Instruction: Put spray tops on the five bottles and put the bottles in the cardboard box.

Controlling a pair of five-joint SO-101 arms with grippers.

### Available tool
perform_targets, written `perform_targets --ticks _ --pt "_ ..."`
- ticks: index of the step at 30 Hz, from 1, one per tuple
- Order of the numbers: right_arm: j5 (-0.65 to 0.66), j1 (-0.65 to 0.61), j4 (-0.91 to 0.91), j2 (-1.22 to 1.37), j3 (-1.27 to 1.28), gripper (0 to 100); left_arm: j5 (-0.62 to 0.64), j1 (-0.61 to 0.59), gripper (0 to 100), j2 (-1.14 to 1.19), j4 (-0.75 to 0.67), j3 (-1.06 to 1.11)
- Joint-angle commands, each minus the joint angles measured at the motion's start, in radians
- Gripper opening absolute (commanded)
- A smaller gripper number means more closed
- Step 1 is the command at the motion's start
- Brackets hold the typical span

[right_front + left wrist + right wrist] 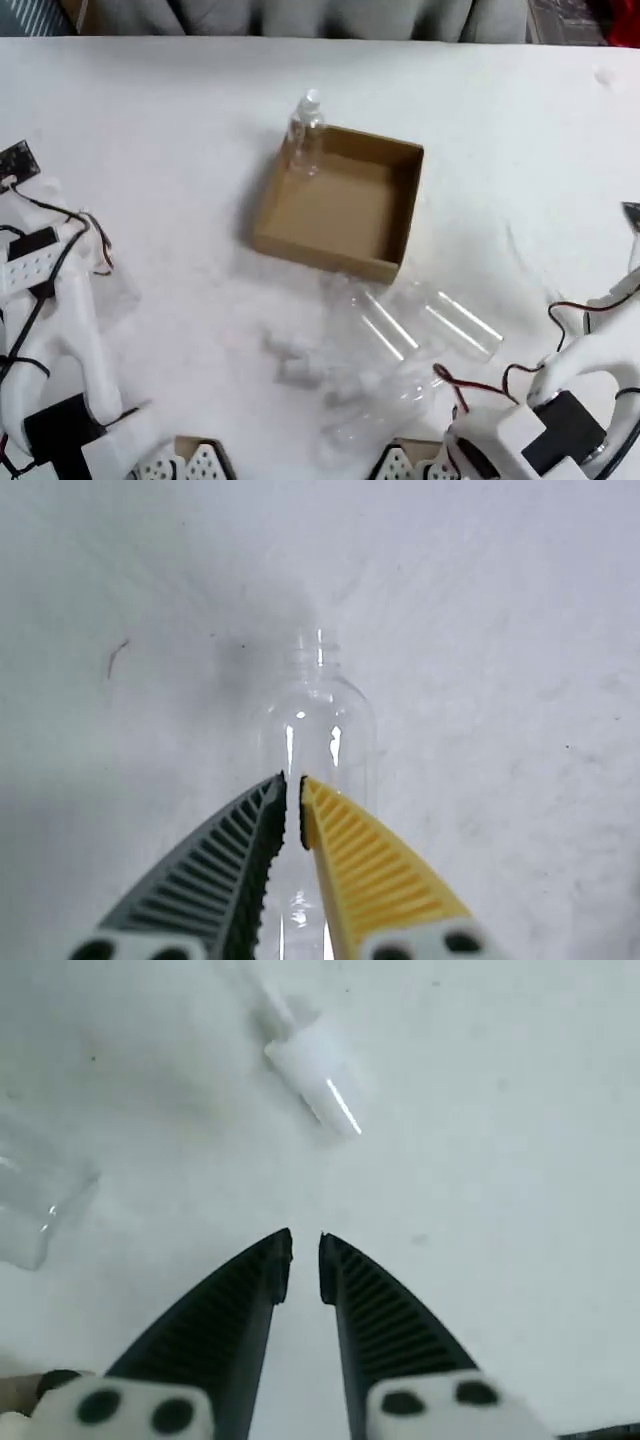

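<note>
The clear bottles (430, 325) lying on the tabletop (160, 150) just in front of the cardboard box (340, 205) are hard to tell apart in the high view; their glints overlap and a count is not possible. The pale spray tops (290, 355) beside them, a little farther from the box, blur into the white surface. One capped bottle (305, 135) stands upright at the box's far corner; whether it is inside the wall or just outside it cannot be told.

The left wrist view gives what the high view does not: an open-necked bottle (320, 720) lying flat, its lower body hidden behind the left hand (293, 788), whose fingers are pressed together with only a slit between the tips, above the bottle rather than pinching it. The right wrist view shows a single spray top (310, 1075) on its side and a bottle end (40, 1210) cut off at the edge. The right hand (305, 1245) points down, fingers nearly together, pinching nothing.

Both arms sit folded low, well in front of the box, one on either side
</note>
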Motion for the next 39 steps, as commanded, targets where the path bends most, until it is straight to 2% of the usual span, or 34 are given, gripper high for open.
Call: perform_targets --ticks 1,6,8,16,20,22,29,33,39 --pt "-0.091 0.039 0.007 -0.005 -0.02 1.7 0.005 -0.004 3 -0.035 -0.026 -0.005" --pt "-0.213 0.027 -0.058 -0.005 0.054 1.7 0.005 -0.004 3 -0.035 -0.026 -0.005" --pt "-0.371 0.027 -0.101 -0.005 0.068 1.7 0.005 -0.004 3 -0.035 -0.026 -0.005" --pt "-1.151 -0.035 -0.145 -0.005 0.069 3.8 0.005 -0.004 3 -0.035 -0.026 -0.002" --pt "-1.422 -0.047 -0.217 -0.004 0.092 8.4 0.003 -0.005 3 -0.033 -0.026 -0.002" --pt "-1.471 -0.07 -0.236 -0.004 0.11 11.4 0.003 -0.005 3 -0.031 -0.026 -0.002" --pt "-1.479 -0.171 -0.404 -0.004 0.218 18.0 0.003 -0.002 3 -0.03 -0.026 -0.002" --pt "-1.482 -0.177 -0.516 -0.004 0.25 18.1 0.003 -0.001 3 -0.028 -0.026 -0.002" --pt "-1.577 -0.162 -0.567 -0.004 0.272 18.3 0.003 -0.001 3 -0.028 -0.026 -0.002"
